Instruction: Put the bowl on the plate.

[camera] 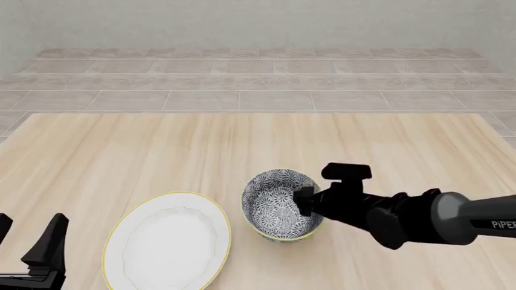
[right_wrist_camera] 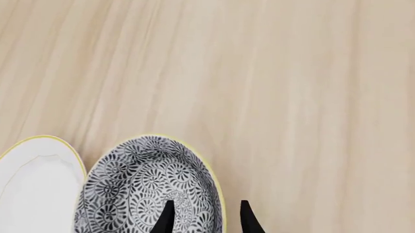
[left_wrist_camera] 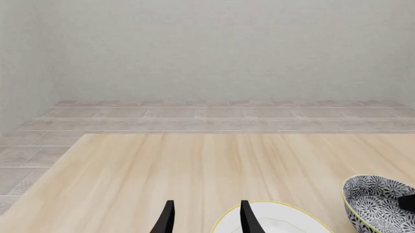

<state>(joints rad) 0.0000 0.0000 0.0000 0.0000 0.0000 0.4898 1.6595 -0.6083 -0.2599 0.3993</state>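
Two claws are in view. Right claw (right_wrist_camera: 204, 218) straddles the right wall of the round grey-and-white floral bowl (camera: 278, 205), fingers narrowly parted, one inside, one outside. Bowl sits on the light wooden table (camera: 161, 151), just right of the flat white yellow-rimmed plate (camera: 169, 241). Left claw (left_wrist_camera: 206, 218) stands parted, empty, at the plate's left edge.

The right gripper (camera: 305, 200) is at the near right edge of the bowl (camera: 278, 204), with its tip over the rim. Its jaws stand parted. The plate (camera: 168, 240) lies flat on the wooden table (camera: 241, 145), just past the bowl's far side from this gripper. The left gripper (camera: 31, 238) sits apart, beyond the plate, fingers spread.
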